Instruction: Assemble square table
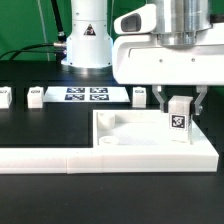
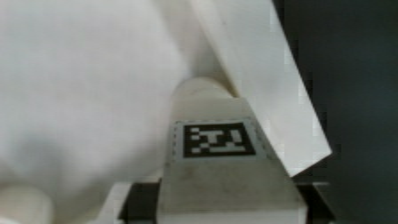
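White leg [image 1: 178, 122] is standing upright inside the tabletop [image 1: 120, 128], at its three o'clock side in the exterior view | gripper [image 1: 181, 108] is pinching this leg from both sides | three other legs [image 1: 36, 96] are lying loose beside the marker board [image 1: 85, 95], at twelve o'clock | progress, as I am judging: early, no leg looking attached yet, all four remaining.

We saw a matte black table [image 1: 40, 130] spreading under the gripper [image 1: 181, 108]. Beyond the gripper, toward the exterior view's left, the marker board [image 1: 85, 95] lay flat on it. Farther back stood a green backdrop [image 1: 25, 20]. The light was soft and even.
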You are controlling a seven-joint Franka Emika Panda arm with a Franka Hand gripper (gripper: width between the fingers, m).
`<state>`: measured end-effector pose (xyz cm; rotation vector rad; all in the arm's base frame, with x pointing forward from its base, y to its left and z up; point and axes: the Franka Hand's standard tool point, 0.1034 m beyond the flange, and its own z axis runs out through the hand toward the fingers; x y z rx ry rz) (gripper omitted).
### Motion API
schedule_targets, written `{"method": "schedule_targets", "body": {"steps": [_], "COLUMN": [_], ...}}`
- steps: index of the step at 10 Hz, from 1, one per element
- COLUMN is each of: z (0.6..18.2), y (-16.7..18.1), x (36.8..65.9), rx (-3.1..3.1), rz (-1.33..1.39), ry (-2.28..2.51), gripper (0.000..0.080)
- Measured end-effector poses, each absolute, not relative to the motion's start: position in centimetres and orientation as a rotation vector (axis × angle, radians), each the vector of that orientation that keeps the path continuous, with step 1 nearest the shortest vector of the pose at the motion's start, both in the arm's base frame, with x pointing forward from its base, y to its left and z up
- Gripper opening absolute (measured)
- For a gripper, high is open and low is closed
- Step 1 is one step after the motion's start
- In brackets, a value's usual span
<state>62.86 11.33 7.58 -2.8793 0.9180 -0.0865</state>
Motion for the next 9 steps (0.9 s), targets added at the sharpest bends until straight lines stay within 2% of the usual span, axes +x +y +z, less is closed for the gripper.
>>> {"method": "schedule_targets", "body": {"steps": [5,9], "z": [7.34,7.32], "y": [11.4,11.55], "x": [62.57,62.51], "rx": [-2.527,-2.382], "rz": [-0.015,0.012], "ry": [1.622,1.817], "gripper": [0.0294,0.03]}}
